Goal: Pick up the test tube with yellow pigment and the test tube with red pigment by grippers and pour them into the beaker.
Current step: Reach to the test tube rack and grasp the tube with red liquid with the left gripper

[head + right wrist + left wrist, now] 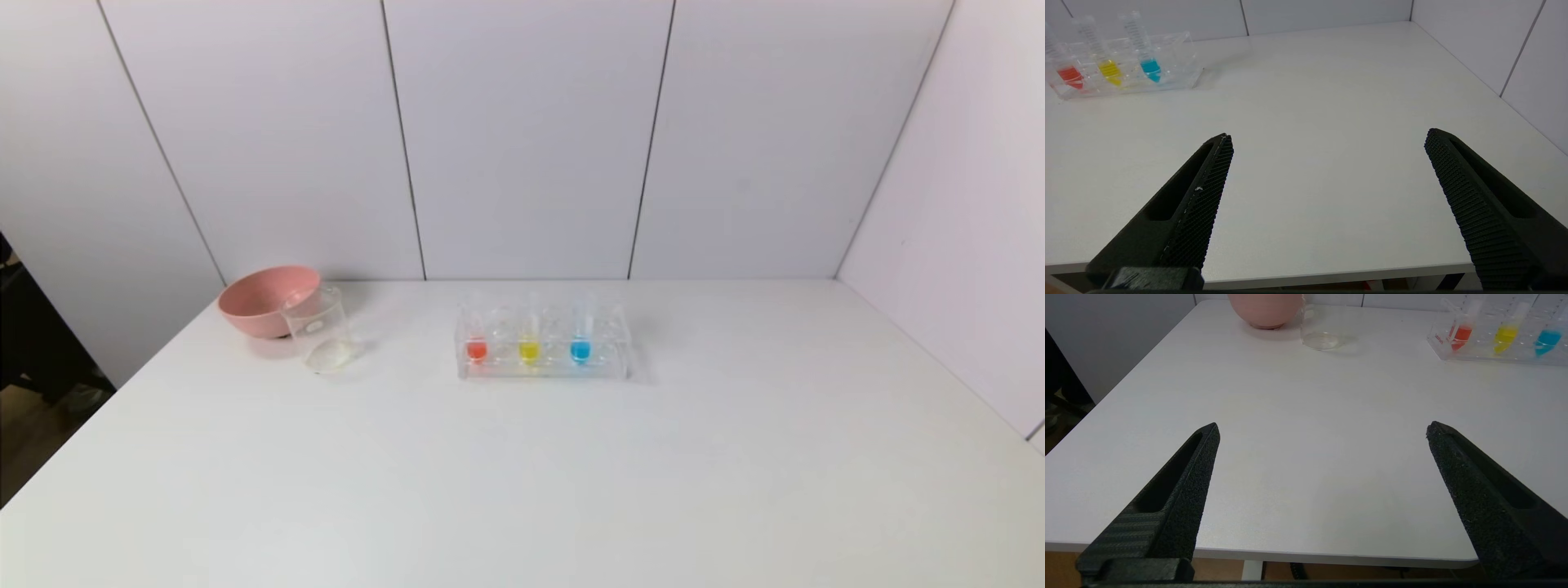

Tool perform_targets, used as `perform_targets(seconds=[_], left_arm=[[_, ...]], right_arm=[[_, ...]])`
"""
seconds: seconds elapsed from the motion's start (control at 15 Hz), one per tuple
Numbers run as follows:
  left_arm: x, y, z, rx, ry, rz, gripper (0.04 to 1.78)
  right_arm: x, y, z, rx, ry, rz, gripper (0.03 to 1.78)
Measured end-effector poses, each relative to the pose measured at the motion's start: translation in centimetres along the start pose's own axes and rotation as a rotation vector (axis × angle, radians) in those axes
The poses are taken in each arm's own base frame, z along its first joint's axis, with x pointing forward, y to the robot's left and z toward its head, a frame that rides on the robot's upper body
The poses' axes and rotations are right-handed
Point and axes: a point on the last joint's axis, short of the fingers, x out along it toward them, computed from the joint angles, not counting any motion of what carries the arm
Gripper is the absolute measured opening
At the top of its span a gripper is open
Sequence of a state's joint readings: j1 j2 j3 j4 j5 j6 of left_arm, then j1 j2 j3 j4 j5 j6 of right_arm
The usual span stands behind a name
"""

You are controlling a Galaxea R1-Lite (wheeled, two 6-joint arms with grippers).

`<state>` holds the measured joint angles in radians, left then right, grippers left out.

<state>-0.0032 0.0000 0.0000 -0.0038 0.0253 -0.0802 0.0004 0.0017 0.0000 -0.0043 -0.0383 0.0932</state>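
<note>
The test tube with red pigment (pixel 476 349) and the test tube with yellow pigment (pixel 529 350) stand upright in a clear rack (pixel 604 367) at the table's middle back. They also show in the left wrist view, red (pixel 1461 334) and yellow (pixel 1505 335), and in the right wrist view, red (pixel 1070 76) and yellow (pixel 1110 70). The clear beaker (pixel 320 330) stands left of the rack, in front of the pink bowl (pixel 263 299). My left gripper (pixel 1323 430) and right gripper (pixel 1329 136) are open and empty over the table's front edge, out of the head view.
A tube with blue liquid (pixel 580 349) stands in the rack, right of the yellow one. The white table (pixel 522 490) is bounded by white wall panels behind and at the right. Its left edge drops to the floor.
</note>
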Motion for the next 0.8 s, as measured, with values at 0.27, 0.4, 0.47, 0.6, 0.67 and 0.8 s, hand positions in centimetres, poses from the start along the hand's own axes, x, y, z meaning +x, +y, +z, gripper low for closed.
perform_targets(seconds=[0.27,0.4,0.47,0.6,0.67,0.8], left_arm=[[0.00,-0.01,-0.03,0.015,0.003,-0.003,1.76],[0.00,0.00,-0.03,0.025,0.003,0.000,1.76],[0.00,0.00,-0.03,0.018,0.003,0.001,1.76],[0.00,0.01,-0.01,0.005,0.001,0.004,1.76],[0.00,0.01,0.01,-0.003,-0.001,0.006,1.76],[0.00,0.01,0.00,-0.011,0.000,0.006,1.76]], right_arm=[[0.00,0.00,0.00,0.000,0.000,0.000,1.71],[0.00,0.00,0.00,0.000,0.000,0.001,1.71],[0.00,0.00,0.00,0.000,0.000,0.000,1.71],[0.00,0.00,0.00,0.000,0.000,0.000,1.71],[0.00,0.00,0.00,0.000,0.000,0.000,1.71],[0.00,0.00,0.00,0.000,0.000,0.000,1.71]])
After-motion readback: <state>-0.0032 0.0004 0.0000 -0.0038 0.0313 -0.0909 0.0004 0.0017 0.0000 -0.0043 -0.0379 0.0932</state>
